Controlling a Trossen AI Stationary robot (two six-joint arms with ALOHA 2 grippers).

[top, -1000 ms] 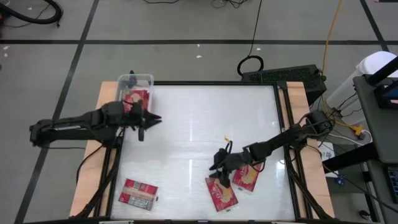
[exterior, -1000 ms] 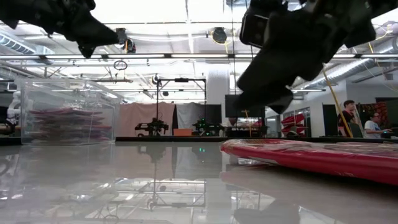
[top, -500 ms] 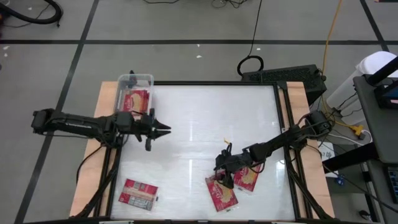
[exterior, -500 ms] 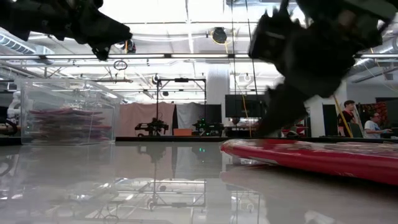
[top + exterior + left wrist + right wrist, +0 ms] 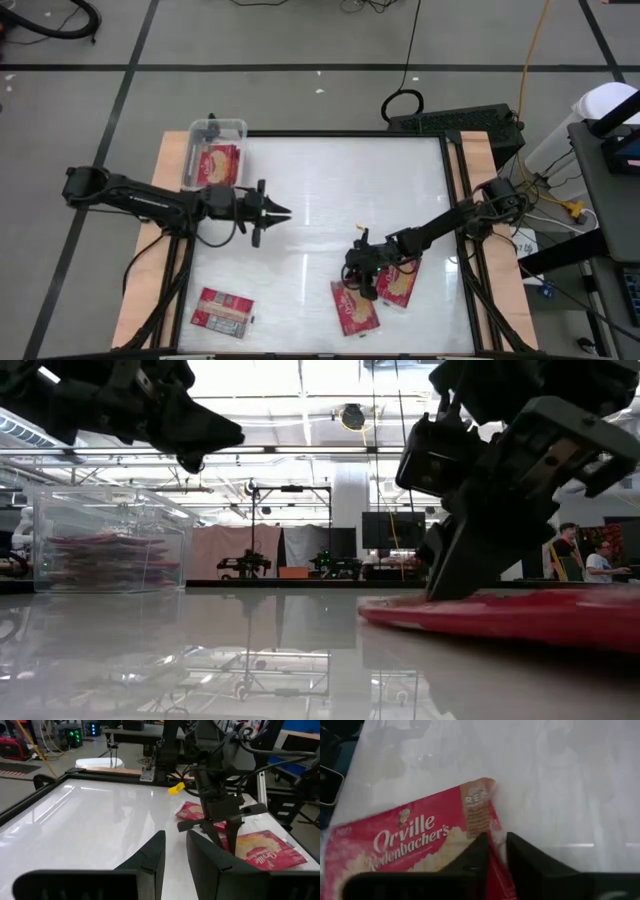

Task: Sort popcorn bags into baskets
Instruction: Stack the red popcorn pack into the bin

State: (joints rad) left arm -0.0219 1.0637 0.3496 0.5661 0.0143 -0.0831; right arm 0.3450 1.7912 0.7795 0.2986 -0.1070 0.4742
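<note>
the white tabletop (image 5: 320,200) filled the lower middle of the high view, its glossy top mirroring the ceiling lights in the low view. the left arm (image 5: 140,200) reached in level from the left edge, and its left gripper (image 5: 268,212) hung over bare surface left of centre, its two fingers close together with only a thin slot between them and nothing in it. the right arm (image 5: 455,220) slanted down from the right edge to the near right part of the tabletop. there the right gripper (image 5: 362,283) was down at the far edge of a red popcorn bag (image 5: 355,308); in the right wrist view its fingers (image 5: 475,855) stood a narrow gap apart with the bag's corner running in between them, but whether they actually pinched it could not be made out. a second bag (image 5: 398,286) lay just beside the first, partly hidden under the arm, and it was hard to tell if the two overlapped. a third bag (image 5: 222,310) lay alone near the front left corner. the clear basket (image 5: 213,152) sat at the far left corner, holding more bags (image 5: 218,163) stacked flat; their count could not be read through the plastic. a small yellow tag (image 5: 176,789) hung on the right arm.
</note>
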